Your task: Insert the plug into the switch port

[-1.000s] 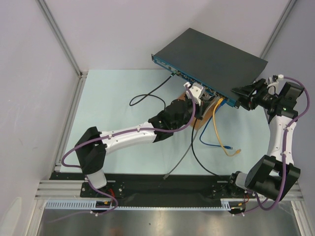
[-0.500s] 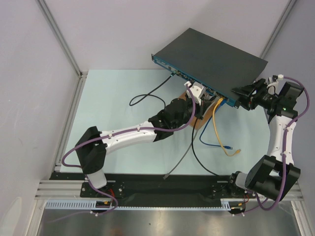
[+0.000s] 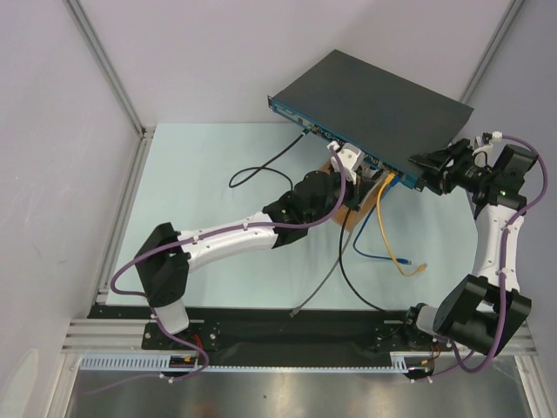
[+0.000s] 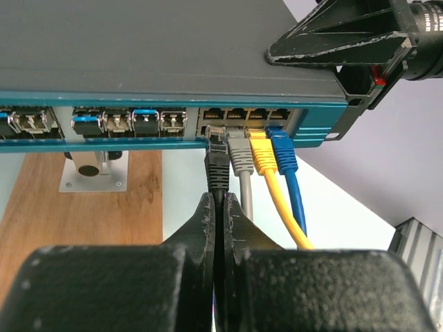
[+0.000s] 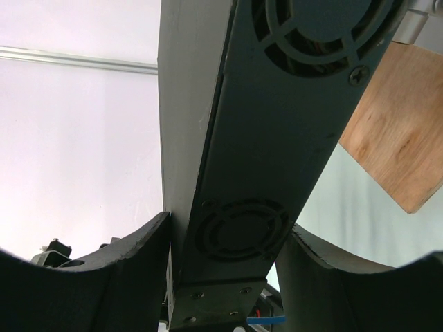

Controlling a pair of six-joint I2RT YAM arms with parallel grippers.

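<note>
The switch (image 3: 374, 100) is a flat dark grey box, its teal front face (image 4: 173, 142) carrying a row of sockets. My left gripper (image 4: 221, 200) is shut on a black cable right behind its black plug (image 4: 217, 155). The plug's tip sits in the mouth of a lower-row port, next to a grey plug (image 4: 239, 149), a yellow plug (image 4: 261, 149) and a blue plug (image 4: 280, 149). How deep the black plug sits I cannot tell. My right gripper (image 3: 426, 171) clamps the switch's right end, a finger against each flat face of the switch (image 5: 242, 138).
A brown wooden board (image 4: 83, 221) with a small metal bracket (image 4: 93, 169) lies under the switch front. Loose cable runs cross the mat: yellow (image 3: 387, 248), grey (image 3: 318, 283) and a black loop (image 3: 257, 170). Frame rails and grey walls close in both sides.
My left arm has crept a little toward the switch front with the black cable in its grip. The right arm and the switch have not moved.
</note>
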